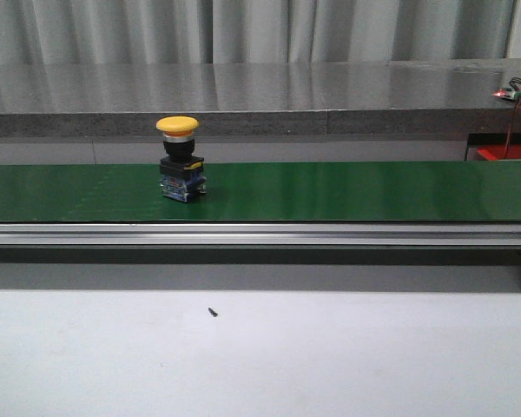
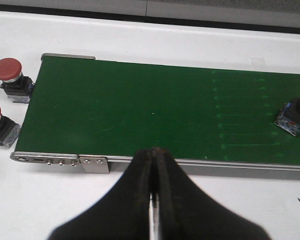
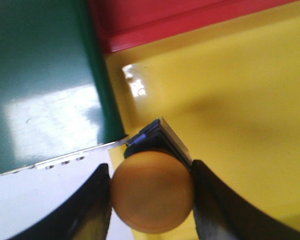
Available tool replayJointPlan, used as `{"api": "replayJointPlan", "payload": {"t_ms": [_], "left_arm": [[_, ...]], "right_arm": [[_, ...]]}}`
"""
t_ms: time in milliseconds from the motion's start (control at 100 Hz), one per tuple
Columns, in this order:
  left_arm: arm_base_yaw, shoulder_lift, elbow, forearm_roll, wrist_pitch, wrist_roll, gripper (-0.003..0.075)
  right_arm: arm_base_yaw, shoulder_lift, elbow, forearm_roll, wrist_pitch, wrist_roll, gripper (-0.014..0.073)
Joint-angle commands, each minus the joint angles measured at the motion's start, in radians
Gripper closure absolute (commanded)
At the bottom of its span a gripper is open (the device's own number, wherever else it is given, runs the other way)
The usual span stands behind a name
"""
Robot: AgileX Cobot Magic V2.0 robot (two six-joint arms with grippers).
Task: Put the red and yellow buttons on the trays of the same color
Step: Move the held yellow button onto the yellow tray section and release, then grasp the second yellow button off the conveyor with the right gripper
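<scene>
This looks like a lab or factory test cell built around a conveyor line. A long green belt runs across the front view on a ribbed aluminium rail, with a white table below it. Behind sits a grey stone ledge under pleated grey curtains. Loose wiring with a small red light shows at far right.

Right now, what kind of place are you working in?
Probably an industrial sorting cell or lab bench: a green conveyor belt in an aluminium frame carries a yellow push button, red buttons wait beside the belt's end, and yellow and red trays sit nearby.
</scene>
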Motion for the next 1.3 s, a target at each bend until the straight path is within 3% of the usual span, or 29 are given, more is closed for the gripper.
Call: {"api": "replayJointPlan", "payload": {"t_ms": [0, 200, 570, 670, 840, 1290], "left_arm": [[-0.009, -0.014, -0.026, -0.011, -0.074, 0.000, 0.0740], [-0.009, -0.014, -0.026, -0.011, -0.074, 0.000, 0.0740], [-0.009, -0.014, -0.026, -0.011, -0.074, 0.000, 0.0739], [-0.009, -0.014, -0.026, -0.011, -0.074, 0.000, 0.0740], [-0.009, -0.014, -0.026, -0.011, -0.074, 0.000, 0.0739], [-0.009, -0.038, -0.026, -0.009, -0.074, 0.000, 0.0739]], "right_arm": [[-0.030, -0.040, 0.012, 0.015, -0.080, -0.012, 0.0348], [-0.036, 0.000, 0.065, 0.015, -0.166, -0.012, 0.0348], [-0.036, 0.122, 0.065, 0.021, -0.182, -0.011, 0.0345], [-0.036, 0.130, 0.065, 0.021, -0.181, -0.011, 0.0284], [-0.037, 0.124, 0.065, 0.021, -0.183, -0.011, 0.0079], [-0.022, -0.051, 0.064, 0.070, -0.146, -0.059, 0.0072]]}}
